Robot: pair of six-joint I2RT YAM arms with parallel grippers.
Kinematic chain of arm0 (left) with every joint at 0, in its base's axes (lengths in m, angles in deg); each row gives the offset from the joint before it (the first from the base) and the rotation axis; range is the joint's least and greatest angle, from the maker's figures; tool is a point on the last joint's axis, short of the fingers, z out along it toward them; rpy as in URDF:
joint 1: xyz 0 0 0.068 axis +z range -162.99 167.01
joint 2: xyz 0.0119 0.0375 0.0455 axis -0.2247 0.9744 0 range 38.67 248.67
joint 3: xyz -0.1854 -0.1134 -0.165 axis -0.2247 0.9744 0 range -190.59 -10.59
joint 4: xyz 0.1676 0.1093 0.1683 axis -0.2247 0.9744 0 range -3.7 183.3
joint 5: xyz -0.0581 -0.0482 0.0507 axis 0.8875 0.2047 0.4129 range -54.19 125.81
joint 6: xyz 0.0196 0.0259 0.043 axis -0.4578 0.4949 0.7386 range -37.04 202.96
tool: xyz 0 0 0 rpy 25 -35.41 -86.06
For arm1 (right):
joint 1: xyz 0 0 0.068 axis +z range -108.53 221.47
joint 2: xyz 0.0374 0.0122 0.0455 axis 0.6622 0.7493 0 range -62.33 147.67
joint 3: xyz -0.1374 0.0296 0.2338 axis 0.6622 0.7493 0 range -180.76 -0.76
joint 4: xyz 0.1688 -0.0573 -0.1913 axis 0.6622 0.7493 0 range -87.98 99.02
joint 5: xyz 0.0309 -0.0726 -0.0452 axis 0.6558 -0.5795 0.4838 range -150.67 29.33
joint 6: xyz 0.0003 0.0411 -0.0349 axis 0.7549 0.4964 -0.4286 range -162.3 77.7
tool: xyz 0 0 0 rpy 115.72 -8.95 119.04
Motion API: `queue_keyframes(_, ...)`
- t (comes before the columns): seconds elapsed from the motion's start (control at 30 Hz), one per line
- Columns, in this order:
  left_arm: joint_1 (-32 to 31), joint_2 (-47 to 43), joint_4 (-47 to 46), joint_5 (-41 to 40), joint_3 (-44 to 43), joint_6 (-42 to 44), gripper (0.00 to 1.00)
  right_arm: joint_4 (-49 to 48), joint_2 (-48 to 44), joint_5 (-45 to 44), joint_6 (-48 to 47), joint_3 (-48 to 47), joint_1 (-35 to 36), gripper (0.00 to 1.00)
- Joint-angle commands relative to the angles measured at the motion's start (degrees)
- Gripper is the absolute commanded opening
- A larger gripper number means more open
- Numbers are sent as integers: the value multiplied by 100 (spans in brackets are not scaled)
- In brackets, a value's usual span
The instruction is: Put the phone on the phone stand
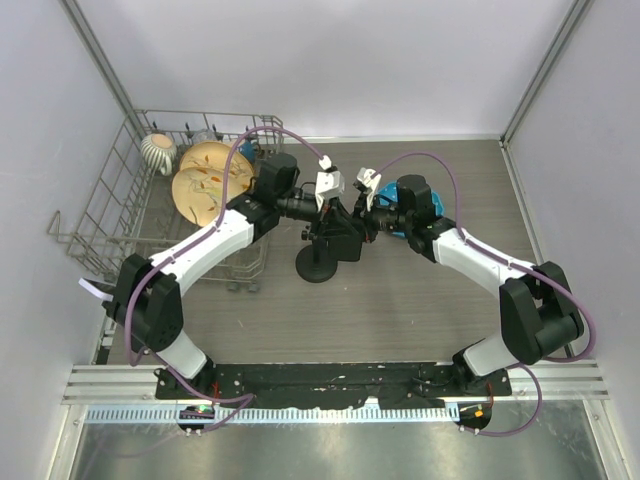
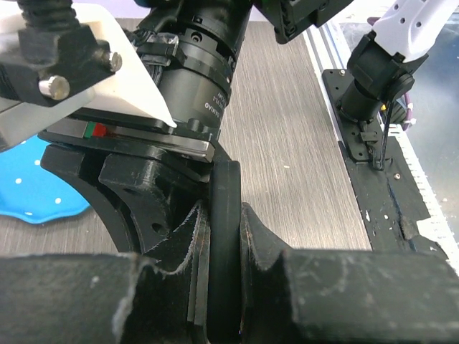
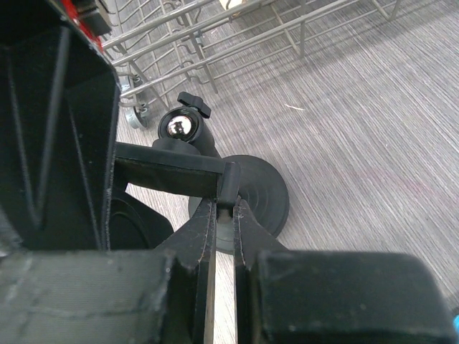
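Both arms meet over the middle of the table (image 1: 420, 300), and the phone (image 1: 347, 243) is held between them, a thin black slab hanging just beside the upright stem of the phone stand (image 1: 318, 265). The left gripper (image 1: 333, 213) is clenched on the phone: in its wrist view the two dark fingers (image 2: 264, 242) press against either face of the slab's rounded edge. The right gripper (image 1: 365, 222) is clamped on it from the other side; its wrist view shows the pads (image 3: 247, 229) pinching the slab's corner, with the stand's shiny ball head (image 3: 179, 126) just past the phone and the round black base (image 3: 262, 193) on the wood-grain surface below. Whether the phone touches the ball head cannot be told from these views. A wire dish rack (image 1: 105, 215) holding tan plates (image 1: 205, 178) stands at the left, and a blue dotted dish (image 2: 32, 190) lies under the right arm
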Motion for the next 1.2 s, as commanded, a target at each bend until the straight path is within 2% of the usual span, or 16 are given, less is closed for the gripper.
queue_keyframes(0.0,40,17,348,-219,-468,669,0,-91,-29,138,70,48,34,1)
queue_keyframes(0.37,322,-176,516,-413,-380,766,0,-284,-90,-116,140,144,35,1)
queue_keyframes(0.5,357,-343,253,-642,-178,652,0,-478,-99,-266,246,232,43,1)
queue_keyframes(0.63,436,-195,-160,-90,-230,275,0,-496,15,-74,299,171,43,1)
queue_keyframes(0.73,436,87,-55,403,-616,107,0,-417,50,181,229,127,43,1)
queue_keyframes(1.0,515,8,68,343,-477,282,0,-268,103,322,141,66,43,1)
queue_keyframes(1.17,515,385,463,896,-915,283,0,-224,208,551,123,-13,43,1)
